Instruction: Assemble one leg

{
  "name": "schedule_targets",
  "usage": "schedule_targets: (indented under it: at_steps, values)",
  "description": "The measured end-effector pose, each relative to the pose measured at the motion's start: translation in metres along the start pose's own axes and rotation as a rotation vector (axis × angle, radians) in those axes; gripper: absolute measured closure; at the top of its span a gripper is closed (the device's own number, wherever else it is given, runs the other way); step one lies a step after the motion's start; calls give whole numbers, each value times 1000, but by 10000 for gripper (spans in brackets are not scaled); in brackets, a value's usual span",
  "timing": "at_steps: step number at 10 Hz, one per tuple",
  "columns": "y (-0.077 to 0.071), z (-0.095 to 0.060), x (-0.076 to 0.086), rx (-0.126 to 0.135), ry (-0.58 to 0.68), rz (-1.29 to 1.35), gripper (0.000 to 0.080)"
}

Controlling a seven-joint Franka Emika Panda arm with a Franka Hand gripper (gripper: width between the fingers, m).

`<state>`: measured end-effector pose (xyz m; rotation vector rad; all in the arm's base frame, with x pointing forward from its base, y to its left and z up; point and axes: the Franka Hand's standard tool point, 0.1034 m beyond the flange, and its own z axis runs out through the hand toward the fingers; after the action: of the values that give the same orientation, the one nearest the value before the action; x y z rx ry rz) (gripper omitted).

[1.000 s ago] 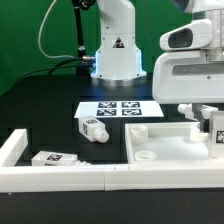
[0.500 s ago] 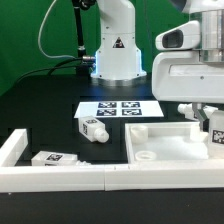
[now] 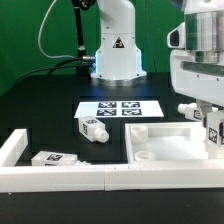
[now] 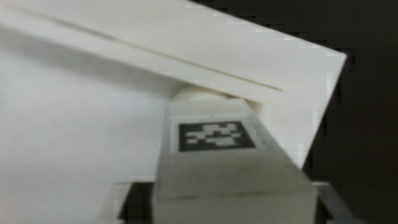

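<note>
My gripper [image 3: 211, 118] is at the exterior view's right, shut on a white leg [image 3: 214, 133] with a black-and-white tag. It holds the leg upright over the right edge of the white square tabletop [image 3: 160, 150]. In the wrist view the held leg [image 4: 217, 150] fills the middle between the dark fingers [image 4: 139, 200], its tip at a corner of the tabletop [image 4: 89, 110]. My gripper [image 4: 222, 208] is mostly hidden behind the leg there. A loose leg [image 3: 93, 128] lies left of the tabletop. Another leg [image 3: 52, 158] lies near the front left.
The marker board [image 3: 120, 108] lies in front of the robot base [image 3: 117, 55]. A white L-shaped rail [image 3: 60, 181] runs along the front and left. The tabletop has round holes near its corners [image 3: 147, 155].
The gripper's body has turned almost in place. The held leg stays near the tabletop's right edge. The loose parts have not moved.
</note>
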<state>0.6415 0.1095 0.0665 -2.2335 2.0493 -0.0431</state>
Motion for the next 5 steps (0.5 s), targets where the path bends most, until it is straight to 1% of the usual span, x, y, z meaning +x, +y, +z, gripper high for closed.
schedule_targets:
  at_steps: [3,5]
  values:
    - [1,0,2,14,-1,283,512]
    - [1,0,2,13,-3,368,512]
